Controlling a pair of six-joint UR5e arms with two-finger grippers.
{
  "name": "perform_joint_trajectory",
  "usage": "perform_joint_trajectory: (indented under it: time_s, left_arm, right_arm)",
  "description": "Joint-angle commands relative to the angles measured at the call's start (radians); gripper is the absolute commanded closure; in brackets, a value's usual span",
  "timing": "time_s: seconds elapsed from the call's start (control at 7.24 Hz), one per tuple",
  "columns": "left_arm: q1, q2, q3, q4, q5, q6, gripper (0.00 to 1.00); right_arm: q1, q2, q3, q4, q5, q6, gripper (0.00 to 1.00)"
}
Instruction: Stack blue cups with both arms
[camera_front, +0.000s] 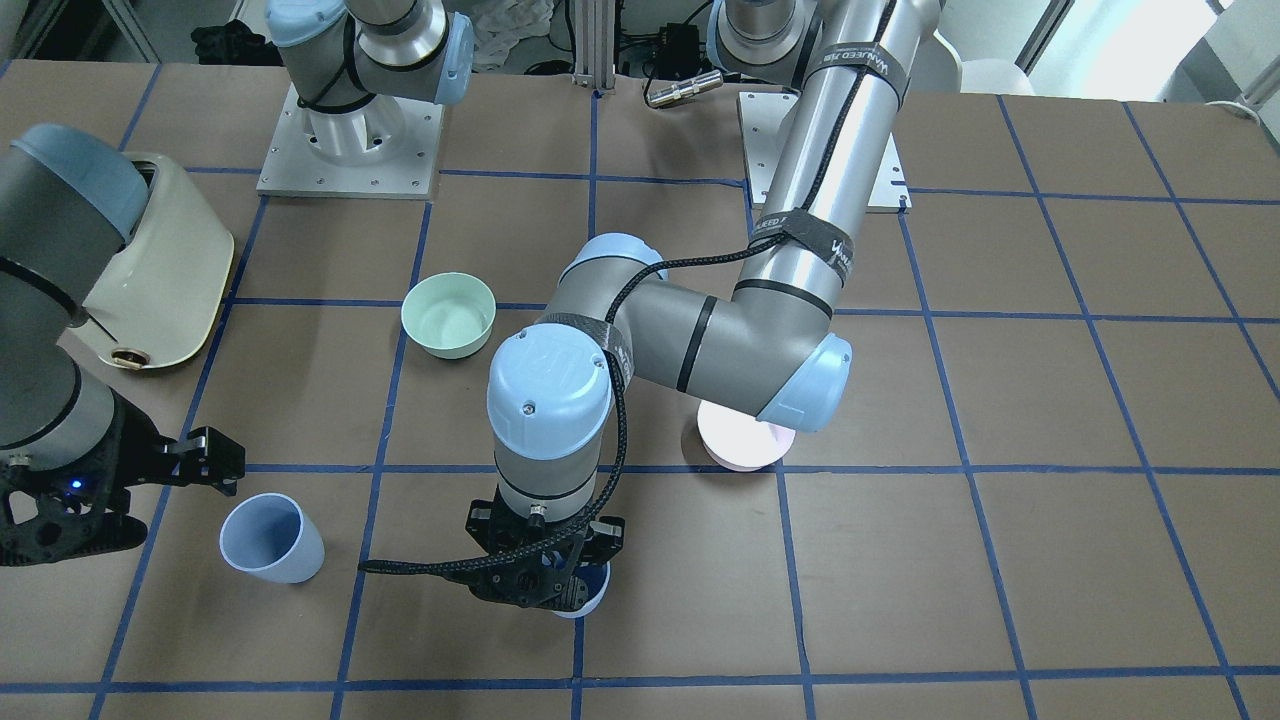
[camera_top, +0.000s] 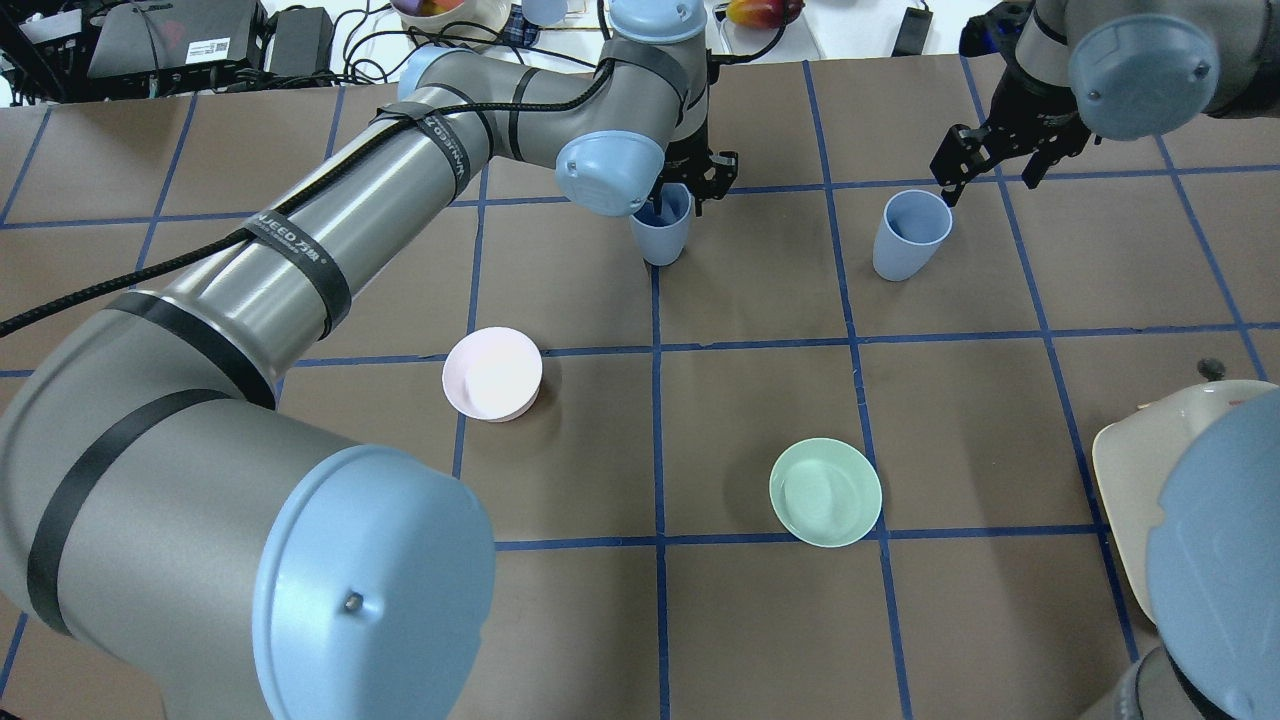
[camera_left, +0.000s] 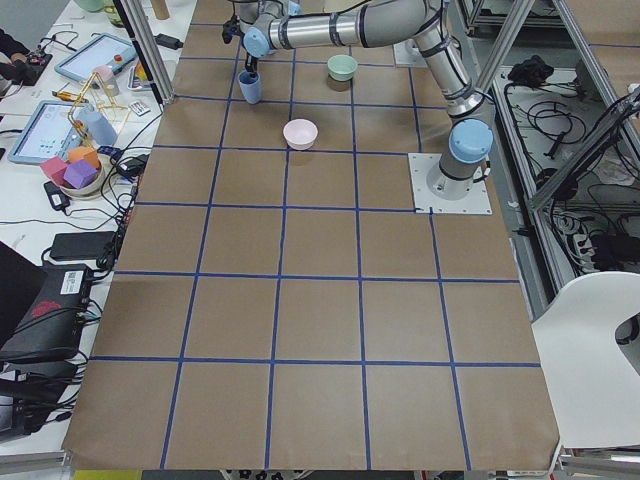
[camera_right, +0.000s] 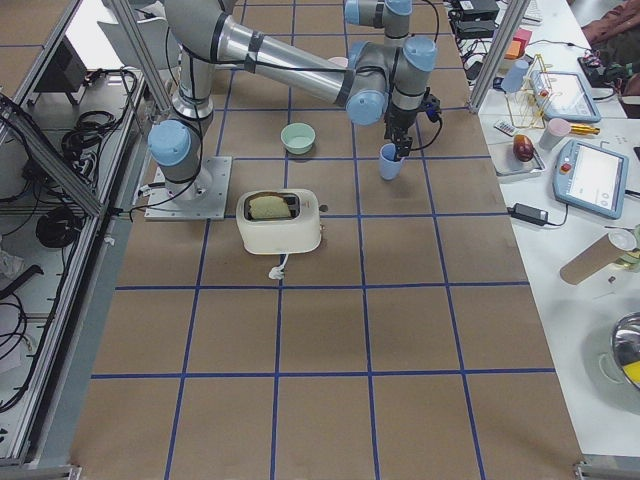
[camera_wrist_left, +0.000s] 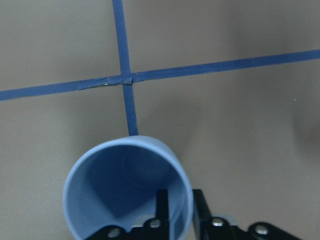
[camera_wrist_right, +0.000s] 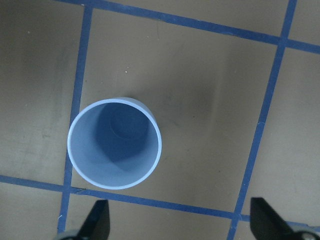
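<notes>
One blue cup (camera_top: 662, 235) stands upright at the far middle of the table. My left gripper (camera_top: 690, 185) is opening at its rim. In the left wrist view one finger (camera_wrist_left: 162, 210) is inside the cup (camera_wrist_left: 125, 190) and the other is outside. I cannot tell whether the cup touches the table. The second blue cup (camera_top: 908, 235) stands upright and free to the right. My right gripper (camera_top: 990, 165) is open just beyond and above it. In the right wrist view the cup (camera_wrist_right: 115, 150) lies ahead of the spread fingers (camera_wrist_right: 97, 220).
A pale pink bowl (camera_top: 492, 373) sits left of centre, partly under my left arm's elbow in the front-facing view (camera_front: 740, 440). A mint-green bowl (camera_top: 825, 492) sits nearer the robot. A cream toaster (camera_front: 165, 265) stands by my right arm.
</notes>
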Motion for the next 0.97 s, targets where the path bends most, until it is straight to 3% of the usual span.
perform_joint_trajectory:
  time_s: [0.0,0.28,0.55,0.69,0.83]
  left_arm:
    - [0.013,0.071,0.018,-0.166,0.003,0.01,0.0]
    - [0.019,0.194,0.047,-0.477,0.003,0.005,0.0]
    - [0.022,0.353,0.032,-0.667,0.011,0.011,0.0]
    - [0.03,0.407,0.023,-0.775,0.02,0.01,0.0]
    - [0.044,0.45,-0.018,-0.866,0.046,0.002,0.0]
  right_arm:
    - [0.0,0.036,0.002,-0.005,0.004,-0.007,0.0]
    - [0.0,0.074,0.0,-0.013,0.007,-0.007,0.0]
    - [0.0,0.081,0.005,0.001,0.007,-0.007,0.21]
    - [0.0,0.085,0.005,-0.001,0.007,-0.007,0.41]
    - [0.0,0.088,0.005,0.001,0.008,-0.007,0.54]
